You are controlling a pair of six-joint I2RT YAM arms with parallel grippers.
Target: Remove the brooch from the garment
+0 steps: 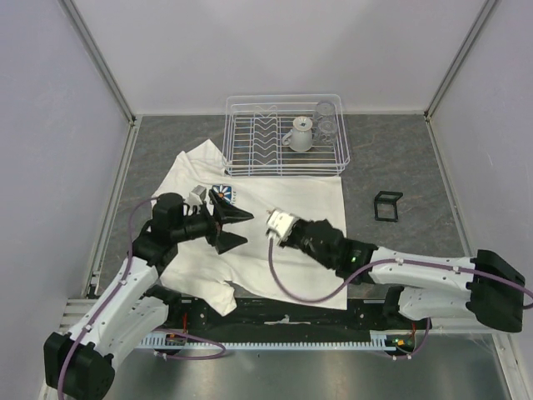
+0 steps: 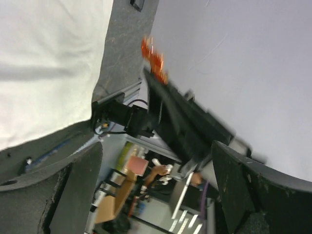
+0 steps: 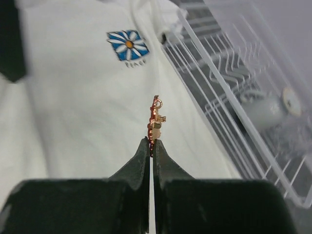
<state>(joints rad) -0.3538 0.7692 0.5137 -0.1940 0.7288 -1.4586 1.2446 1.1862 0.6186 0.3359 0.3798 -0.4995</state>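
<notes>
The garment (image 1: 291, 192), a white T-shirt, lies flat on the grey table, its blue daisy logo (image 1: 223, 196) near the collar. My right gripper (image 3: 151, 141) is shut on the brooch (image 3: 155, 117), a tiny red-gold pin seen edge-on, held in the air above the garment (image 3: 73, 112) with the logo (image 3: 127, 45) beyond. In the left wrist view the brooch (image 2: 153, 58) sticks out from the tip of the right gripper's black fingers (image 2: 180, 122). My left gripper (image 1: 246, 227) stands wide open and empty just left of the right gripper (image 1: 263, 218), over the shirt.
A white wire dish rack (image 1: 283, 162) at the back holds a white cup (image 1: 300, 133) and a glass (image 1: 326, 125); it runs along the right in the right wrist view (image 3: 234, 97). A small black square frame (image 1: 387, 206) stands on the table right of the shirt.
</notes>
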